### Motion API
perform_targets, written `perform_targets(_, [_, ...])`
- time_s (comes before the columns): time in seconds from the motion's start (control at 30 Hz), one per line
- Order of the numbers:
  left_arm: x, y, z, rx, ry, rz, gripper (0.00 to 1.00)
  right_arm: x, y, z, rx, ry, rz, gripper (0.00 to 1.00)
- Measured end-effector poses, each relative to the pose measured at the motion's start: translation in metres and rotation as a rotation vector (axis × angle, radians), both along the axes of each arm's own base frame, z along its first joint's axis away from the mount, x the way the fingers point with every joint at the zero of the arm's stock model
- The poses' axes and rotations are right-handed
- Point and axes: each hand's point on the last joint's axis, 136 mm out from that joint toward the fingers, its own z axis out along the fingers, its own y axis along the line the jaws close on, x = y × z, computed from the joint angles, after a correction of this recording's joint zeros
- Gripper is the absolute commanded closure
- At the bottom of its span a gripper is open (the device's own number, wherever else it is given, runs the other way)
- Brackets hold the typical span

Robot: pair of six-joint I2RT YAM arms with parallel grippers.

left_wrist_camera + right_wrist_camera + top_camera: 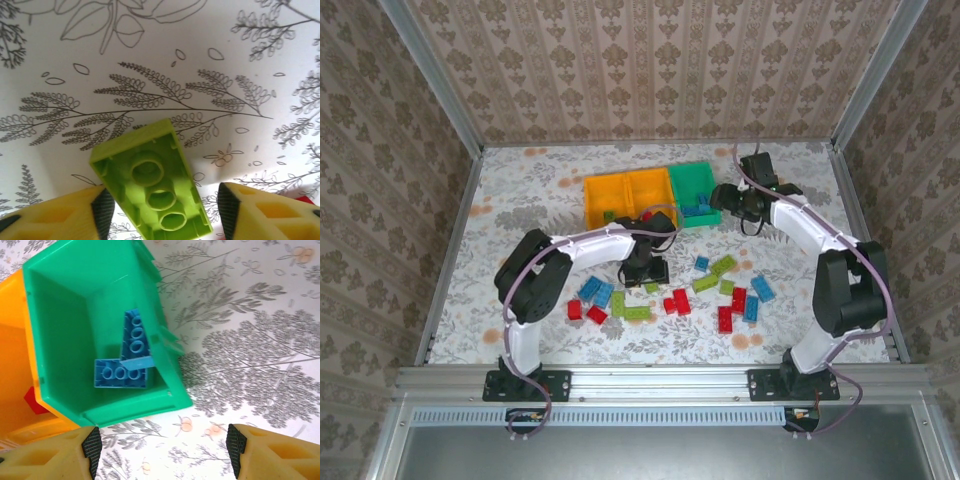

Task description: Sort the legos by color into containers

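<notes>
Inside the wide-open left pincer (166,206), a lime lego (152,182), underside up.

A lime brick (155,185) lay underside-up between the left pincer's (165,210) spread jaws. Ahead of the right pincer (163,450) sat the green bin (75,305) holding two blue bricks (121,375), an orange bin (10,365) adjoining.

Legos (725,318) before the containers (620,192)

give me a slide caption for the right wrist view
Open right gripper poised beside the green plastic bin containing blue studded bricks, next to an orange-yellow bin
</notes>
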Motion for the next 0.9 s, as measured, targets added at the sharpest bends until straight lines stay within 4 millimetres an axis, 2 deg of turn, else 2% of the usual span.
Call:
perform_targets(0.13, [0.0,0.006,-0.002,0.037,0.006,-0.007,0.57,-0.01,-0.015,0.0,-0.014,-0.002,-0.014,0.29])
perform_targets(0.3, [0.002,0.009,-0.001,0.043,0.007,-0.008,0.65,-0.024,-0.024,-0.004,-0.035,0.003,-0.003,0.29])
perform_targets(0.47, [0.004,0.009,0.0,0.041,0.002,-0.018,0.67,-0.034,-0.025,-0.013,-0.044,0.024,0.006,0.29])
perform_targets(0.67, [0.008,0.01,0.003,0.04,-0.013,-0.04,0.66,-0.035,-0.025,-0.015,-0.044,0.016,0.008,0.29])
perform_targets(0.73, [0.027,0.021,0.014,0.044,-0.068,-0.057,0.66,-0.049,-0.025,-0.022,-0.039,0.016,0.012,0.29])
perform_targets(0.77, [0.044,0.031,0.027,0.037,-0.112,-0.045,0.67,-0.059,-0.025,-0.027,-0.033,0.029,0.016,0.29])
perform_targets(0.83, [0.08,0.05,0.056,0.016,-0.205,-0.004,0.67,-0.071,-0.024,-0.032,-0.022,0.042,0.024,0.29])
perform_targets(0.9, [0.117,0.073,0.094,-0.008,-0.32,0.043,0.67,-0.074,-0.02,-0.035,-0.011,0.046,0.037,0.29])
